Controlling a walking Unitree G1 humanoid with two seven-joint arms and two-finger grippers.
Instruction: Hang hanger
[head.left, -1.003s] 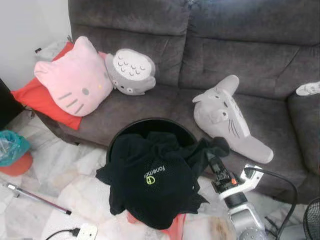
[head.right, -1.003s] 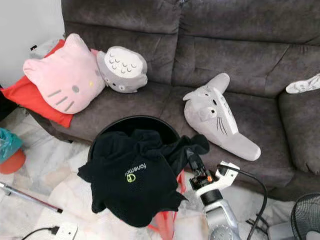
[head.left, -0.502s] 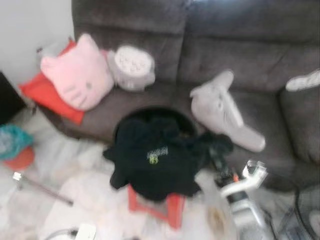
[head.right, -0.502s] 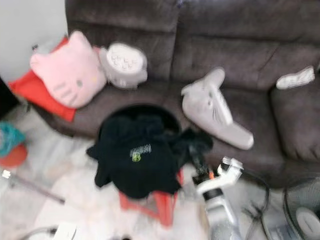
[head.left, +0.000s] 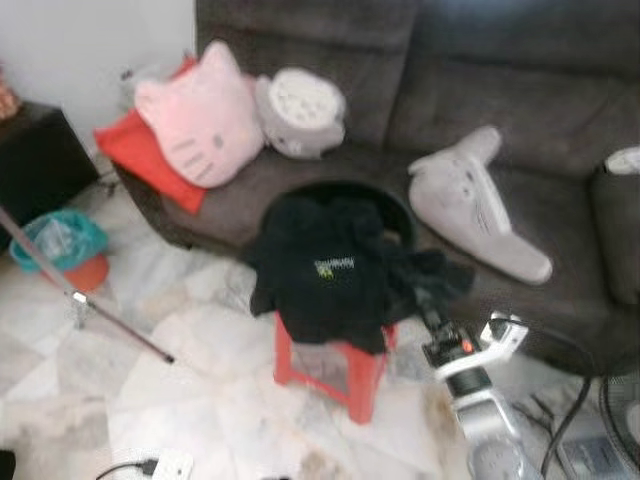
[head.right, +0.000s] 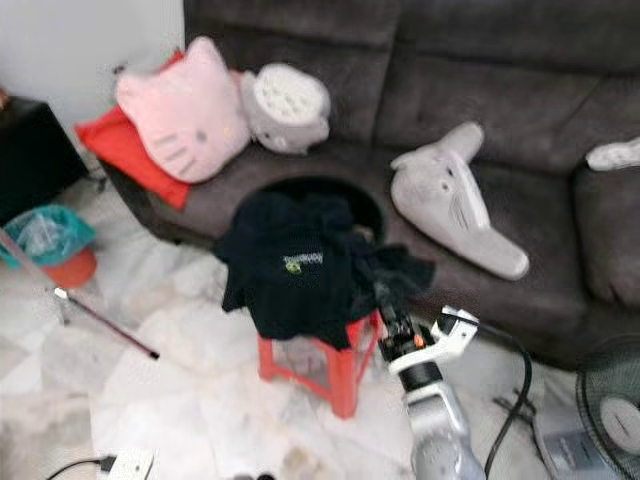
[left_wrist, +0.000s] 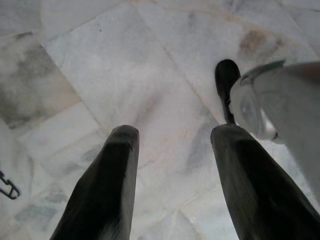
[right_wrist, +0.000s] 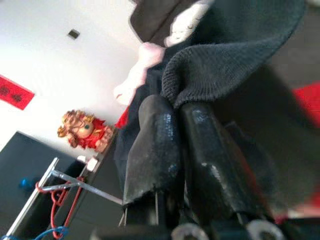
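At lower right, the black garment's knitted edge is pinched by the clenched right gripper; the left gripper's fingers are spread apart over the marble floor.

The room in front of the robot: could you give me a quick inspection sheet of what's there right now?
Surface: pale marble floor; red stool on it.
Job's things: black shirt draped over the stool; hanger nothing seen.
Clutter: pink cat cushion, grey plush toy, teal bin.
Grippers: right gripper shut on the shirt's edge; left gripper open above the floor.
Cables: black cable by the right arm.
Surroundings: dark grey sofa, fan.
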